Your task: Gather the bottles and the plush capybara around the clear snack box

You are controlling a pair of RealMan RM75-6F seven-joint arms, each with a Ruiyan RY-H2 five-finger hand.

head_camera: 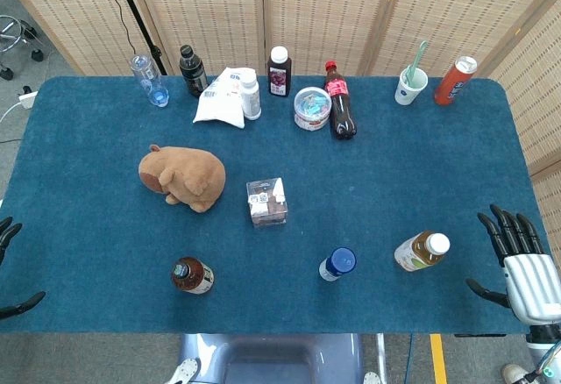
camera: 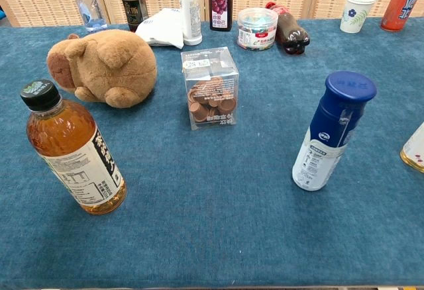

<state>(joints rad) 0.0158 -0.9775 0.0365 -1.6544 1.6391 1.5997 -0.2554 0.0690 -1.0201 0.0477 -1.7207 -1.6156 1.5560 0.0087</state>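
Desk [head_camera: 105, 121]: it is filling most of the head view, blue cloth, carrying everything.
Plush capybara [head_camera: 182, 176]: it is lying left of the centre, near the box but not touching it.
Right hand [head_camera: 523, 266]: it is waiting at the lower right edge, fingers [head_camera: 507, 226] spread, holding nothing.
Left hand [head_camera: 10, 266]: only dark fingertips are showing at the lower left edge; I cannot tell how they are set.
Tea bottle [camera: 73, 149]: it is standing upright at the lower left, well apart from the box.
Blue-capped bottle [camera: 332, 131]: it is standing at the lower middle-right.
Green-label bottle [head_camera: 421, 251]: it is standing lower right, nearest the right hand.
Clear snack box [head_camera: 266, 202]: it is sitting in the centre.
Risk: the bottles are looking tall and narrow, so a sideways push high up is probably tipping them; a rolling bottle could knock the light box away.
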